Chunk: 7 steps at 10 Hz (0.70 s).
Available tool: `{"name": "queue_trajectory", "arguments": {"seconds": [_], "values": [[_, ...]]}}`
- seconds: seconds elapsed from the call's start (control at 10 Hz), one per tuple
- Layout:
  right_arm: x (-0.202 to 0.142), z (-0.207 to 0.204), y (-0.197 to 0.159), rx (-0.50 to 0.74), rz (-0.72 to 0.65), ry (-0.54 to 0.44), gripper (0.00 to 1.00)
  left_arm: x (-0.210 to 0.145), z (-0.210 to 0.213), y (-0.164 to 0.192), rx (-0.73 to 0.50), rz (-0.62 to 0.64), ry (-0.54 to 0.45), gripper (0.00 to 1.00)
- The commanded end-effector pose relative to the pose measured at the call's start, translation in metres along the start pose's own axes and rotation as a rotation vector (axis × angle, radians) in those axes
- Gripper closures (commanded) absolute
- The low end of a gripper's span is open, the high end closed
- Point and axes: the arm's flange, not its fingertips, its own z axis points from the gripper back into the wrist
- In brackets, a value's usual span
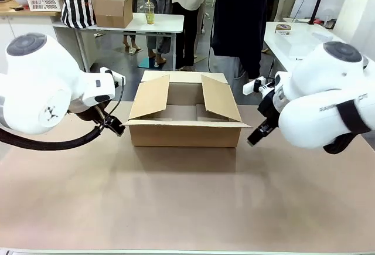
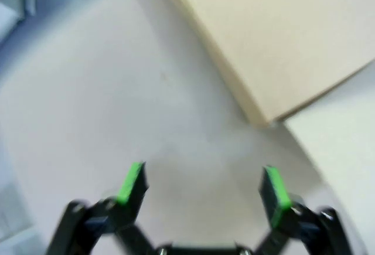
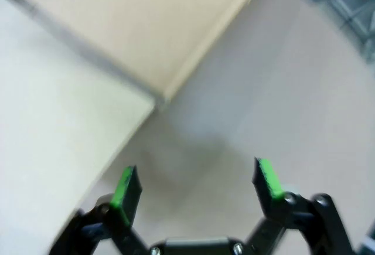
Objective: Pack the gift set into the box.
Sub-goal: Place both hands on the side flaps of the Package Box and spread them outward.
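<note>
The box (image 1: 184, 133) stands upright on the brown table (image 1: 187, 208), at the middle of its far half, with the top open. Its two side flaps rise at a slant and lean inward over the opening; the far flap is folded outward at the back. The inside shows bare cardboard at the bottom.

Left gripper (image 1: 115, 127): positioned just beside the box's left end, low over the table, apart from the carton. In the left wrist view the gripper (image 2: 202, 182) has its green pads (image 2: 132, 183) spread wide with nothing between them. Below is bare table, and a corner of the box (image 2: 281, 38) lies ahead at the upper right, blurred.

Right gripper (image 1: 258, 134): positioned just beside the box's right end, also low and not touching it. In the right wrist view the gripper (image 3: 196, 182) is likewise spread, pads (image 3: 268, 179) well apart and empty. A box corner (image 3: 146, 26) lies ahead at the upper left, out of focus.

The two arms flank the carton roughly symmetrically, one at each short end.

Background: a white table (image 1: 167, 23) carries a small cube-like carton (image 1: 112, 9), a striped bag (image 1: 78, 7) and a drink cup (image 1: 150, 13); people stand behind it.
</note>
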Motion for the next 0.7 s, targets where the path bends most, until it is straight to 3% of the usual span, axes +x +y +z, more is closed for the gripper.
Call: {"name": "queue_trajectory", "arguments": {"seconds": [0.0,0.1,0.2,0.3,0.4,0.5,0.6], "values": [[-0.042,0.081,-0.01,0.066,0.006,0.092,0.0,-0.018,0.073,-0.009,0.015,0.054,0.058,0.0],[-0.059,0.114,-0.016,0.058,-0.062,0.002,0.0,-0.03,0.108,-0.015,0.063,0.064,0.003,0.0],[-0.069,0.143,-0.019,-0.013,-0.217,-0.176,0.0,-0.037,0.138,-0.024,0.079,0.099,-0.122,0.0],[-0.077,0.169,-0.018,0.053,-0.308,-0.405,0.0,-0.041,0.169,-0.034,0.077,0.098,-0.418,0.0],[-0.08,0.187,-0.017,0.165,-0.394,-0.581,0.0,-0.044,0.189,-0.038,0.001,0.124,-0.779,0.0],[-0.076,0.189,-0.019,0.109,-0.571,-0.639,0.0,0.02,0.153,-0.009,0.064,0.094,-0.176,0.0],[-0.032,0.202,-0.044,0.091,-0.297,-0.288,0.0,0.02,0.153,-0.009,0.064,0.094,-0.176,0.0]]}}
